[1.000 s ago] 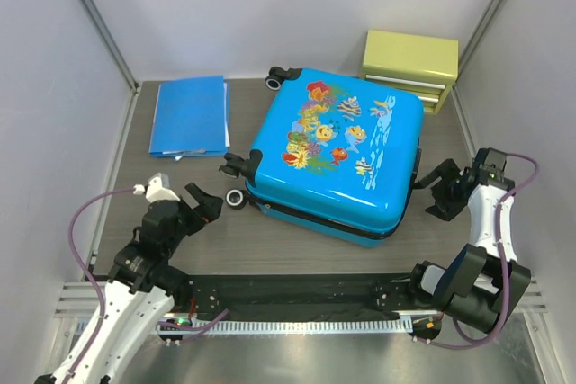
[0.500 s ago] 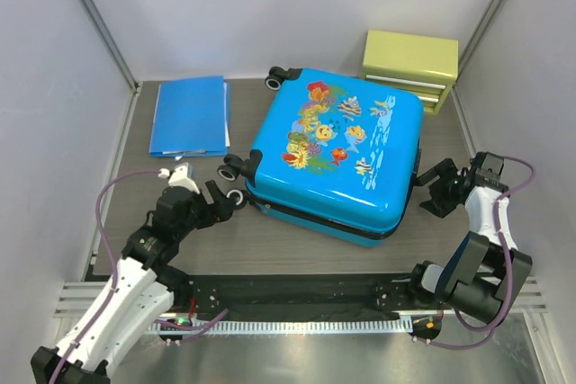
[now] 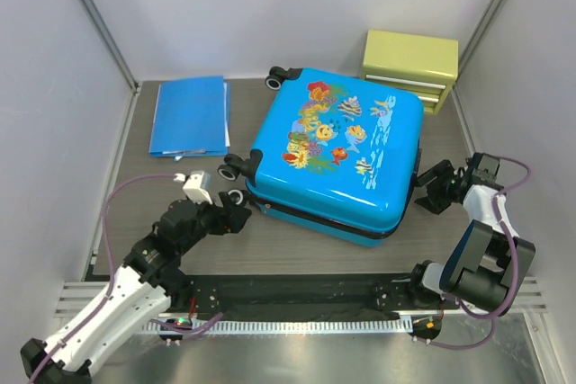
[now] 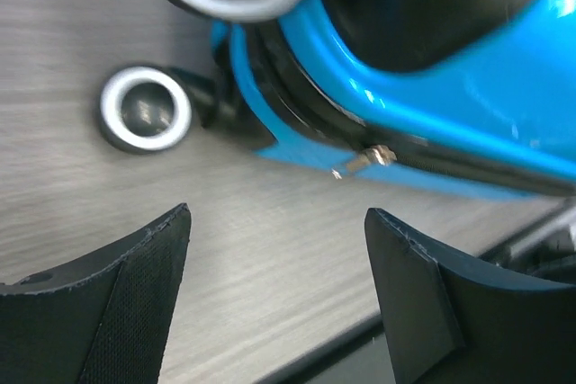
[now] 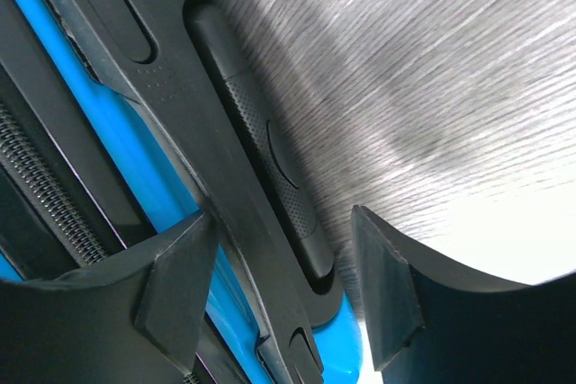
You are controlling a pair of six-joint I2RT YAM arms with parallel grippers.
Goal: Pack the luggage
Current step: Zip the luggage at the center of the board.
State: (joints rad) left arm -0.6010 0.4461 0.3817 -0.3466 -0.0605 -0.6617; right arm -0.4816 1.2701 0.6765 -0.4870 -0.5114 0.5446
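Close up, only cropped, partly blurred slices show of the bright-blue hard-shell fish-print suitcase [image 3: 337, 150], lying flat and closed on the grey wood-grain desk [image 3: 288, 245]. The left gripper [image 4: 274, 222] gapes empty beside its silver-rimmed wheel [image 4: 144, 107]; the right gripper [image 5: 281, 222] straddles its black side handle [image 5: 261, 132], unclamped

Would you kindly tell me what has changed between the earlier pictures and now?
The left gripper reached right to the luggage beside its wheel, jaws open, short of the zipper pull. The right gripper edged left until its open jaws straddle the handle, not yet clamped. The luggage, blue folder and drawer box stayed put.
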